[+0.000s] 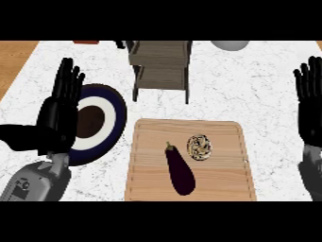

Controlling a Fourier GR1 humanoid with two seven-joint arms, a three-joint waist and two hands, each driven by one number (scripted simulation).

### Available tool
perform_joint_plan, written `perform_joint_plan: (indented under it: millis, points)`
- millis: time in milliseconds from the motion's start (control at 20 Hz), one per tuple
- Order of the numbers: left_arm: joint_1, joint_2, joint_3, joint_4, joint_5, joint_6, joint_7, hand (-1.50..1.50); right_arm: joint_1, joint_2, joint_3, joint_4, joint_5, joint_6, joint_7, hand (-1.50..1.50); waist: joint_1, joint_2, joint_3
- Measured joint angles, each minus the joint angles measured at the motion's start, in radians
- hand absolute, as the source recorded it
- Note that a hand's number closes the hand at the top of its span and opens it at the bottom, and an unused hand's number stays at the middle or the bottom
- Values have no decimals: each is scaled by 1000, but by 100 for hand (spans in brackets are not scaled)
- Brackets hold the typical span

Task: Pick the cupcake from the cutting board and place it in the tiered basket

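Note:
The cupcake, pale with dark swirls on top, sits on the wooden cutting board right of its middle. A dark purple eggplant lies just to its left on the same board. The tiered basket, grey-brown with dark legs, stands behind the board at the counter's far middle. My left hand rests open with fingers up at the left, over a plate. At the right edge, my right hand rests open the same way. Neither hand touches the cupcake.
A round plate with dark blue rim, white ring and brown centre lies left of the board, partly under my left hand. A grey round object and a small red item sit at the far edge. Wooden floor shows beyond both counter sides.

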Motion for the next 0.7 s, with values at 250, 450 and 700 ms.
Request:
perform_joint_plan:
  millis: [250, 450, 700]
  points:
    - [48, 66, 3, 25, 17, -72, 40, 0, -40, 59, 201, -103, 9, 163, -40, 150, 1, 17, -8]
    - [96, 112, -4, 72, 43, -139, 81, 0, -20, 54, 320, -81, 171, 106, 1, -150, -15, 23, -15]
    - [154, 167, 42, 102, 105, -250, 76, 0, 67, 175, 446, -13, 321, -33, -35, -150, -34, 26, -12]
